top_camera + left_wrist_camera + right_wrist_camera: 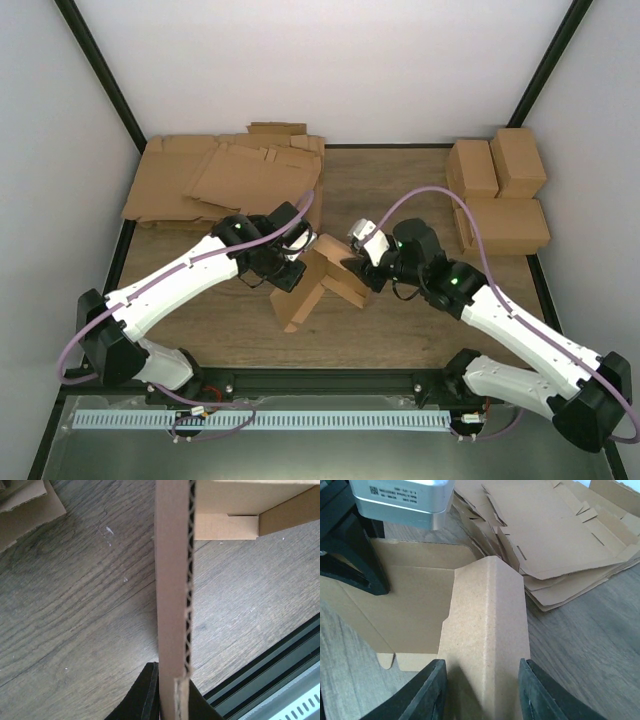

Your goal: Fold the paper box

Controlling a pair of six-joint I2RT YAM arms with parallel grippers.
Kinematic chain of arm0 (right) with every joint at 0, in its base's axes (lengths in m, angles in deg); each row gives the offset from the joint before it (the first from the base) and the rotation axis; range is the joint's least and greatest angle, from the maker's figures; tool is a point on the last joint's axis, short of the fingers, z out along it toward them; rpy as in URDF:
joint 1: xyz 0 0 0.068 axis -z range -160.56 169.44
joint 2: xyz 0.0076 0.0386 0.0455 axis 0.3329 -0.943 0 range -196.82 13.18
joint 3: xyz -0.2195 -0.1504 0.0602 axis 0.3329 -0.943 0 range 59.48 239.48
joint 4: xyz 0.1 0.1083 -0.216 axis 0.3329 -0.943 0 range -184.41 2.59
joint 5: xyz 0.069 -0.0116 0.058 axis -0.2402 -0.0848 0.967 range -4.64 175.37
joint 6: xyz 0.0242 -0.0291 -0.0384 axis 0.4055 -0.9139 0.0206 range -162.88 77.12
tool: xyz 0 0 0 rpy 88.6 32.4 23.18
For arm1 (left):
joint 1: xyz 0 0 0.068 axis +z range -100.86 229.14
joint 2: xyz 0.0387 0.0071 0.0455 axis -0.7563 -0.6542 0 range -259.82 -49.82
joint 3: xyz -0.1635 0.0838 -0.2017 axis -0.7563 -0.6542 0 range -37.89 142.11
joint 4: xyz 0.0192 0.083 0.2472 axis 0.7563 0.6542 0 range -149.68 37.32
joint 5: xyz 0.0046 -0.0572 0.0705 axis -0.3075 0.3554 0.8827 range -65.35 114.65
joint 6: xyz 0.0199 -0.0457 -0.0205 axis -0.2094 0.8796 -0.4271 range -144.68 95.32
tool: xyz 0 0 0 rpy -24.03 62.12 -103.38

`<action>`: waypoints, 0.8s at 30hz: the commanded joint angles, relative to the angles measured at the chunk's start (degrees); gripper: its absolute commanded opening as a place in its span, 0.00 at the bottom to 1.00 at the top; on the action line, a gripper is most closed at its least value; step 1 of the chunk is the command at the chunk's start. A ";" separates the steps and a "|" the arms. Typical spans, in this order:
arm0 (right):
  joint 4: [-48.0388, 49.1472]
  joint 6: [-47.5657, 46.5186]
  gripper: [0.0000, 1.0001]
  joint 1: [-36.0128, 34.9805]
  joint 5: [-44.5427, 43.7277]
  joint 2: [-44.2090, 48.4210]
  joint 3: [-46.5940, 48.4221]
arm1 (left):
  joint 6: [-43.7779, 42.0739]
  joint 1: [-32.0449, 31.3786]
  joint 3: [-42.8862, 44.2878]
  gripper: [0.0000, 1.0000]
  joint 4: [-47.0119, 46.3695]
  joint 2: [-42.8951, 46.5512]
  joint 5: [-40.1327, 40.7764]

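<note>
Wood-grain table (400,330) spreads under both my arms. My left gripper (169,692) is clamped on the edge of one panel of the paper box (315,280), holding that panel upright. My right gripper (482,687) has its jaws half closed around a creased flap, not yet pressing it. To fold well, I judge the left should act as a firm anchor while the right rolls the flap along its crease, never across it. The box sits mid-table between the grippers, half formed. Its long panel runs diagonally from near-left toward far-right, nearly reaching the flat sheets (220,180).
</note>
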 commanded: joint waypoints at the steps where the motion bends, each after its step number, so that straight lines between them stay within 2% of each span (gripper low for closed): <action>1: -2.41 -4.27 0.42 -2.00 -5.27 0.49 0.81 | -0.33 -0.35 -0.35 0.07 -1.00 1.42 -1.29; 9: -4.89 -7.92 0.34 -6.92 -12.41 -0.90 2.33 | -0.33 -0.33 0.73 0.07 -1.07 1.67 -2.02; 16: -6.29 -10.43 0.34 -12.66 -23.09 -4.59 1.88 | 0.00 -0.32 0.60 0.08 -1.55 1.79 -2.53; 24: -2.81 -13.96 0.38 -18.78 -37.29 -6.71 0.88 | 0.12 -0.32 0.52 0.08 -1.86 2.36 -3.23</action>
